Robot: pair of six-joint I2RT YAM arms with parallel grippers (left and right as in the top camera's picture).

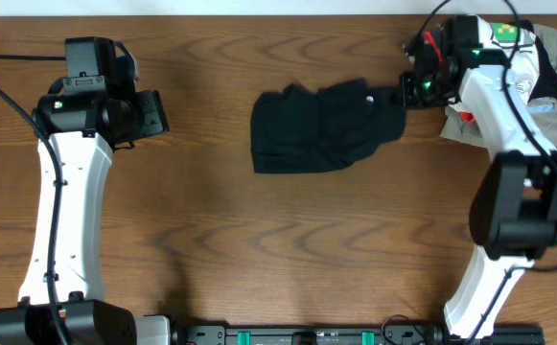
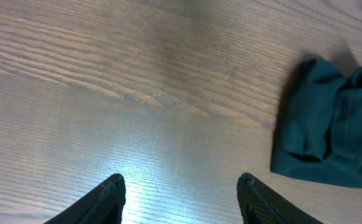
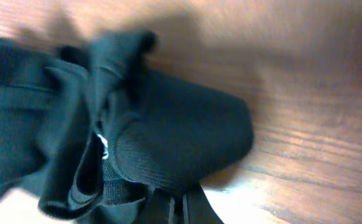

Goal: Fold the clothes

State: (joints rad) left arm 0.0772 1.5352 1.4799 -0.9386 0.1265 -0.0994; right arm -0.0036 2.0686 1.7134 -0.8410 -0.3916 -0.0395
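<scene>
Right jaws pinch right edge of black garment (image 1: 321,129); left jaws gape over table (image 1: 259,240).

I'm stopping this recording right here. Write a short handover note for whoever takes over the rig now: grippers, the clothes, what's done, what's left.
Left gripper: open and empty, above bare table, with the black garment off to one side of it.
Right gripper: shut on an edge of the black garment, at the end nearest the pile of other clothes.
Black garment: mid-table, crumpled and bunched, not lying flat.
Done: one edge gripped, nothing more.
Left: spread it flat, then make every fold; no fold shows yet.
</scene>
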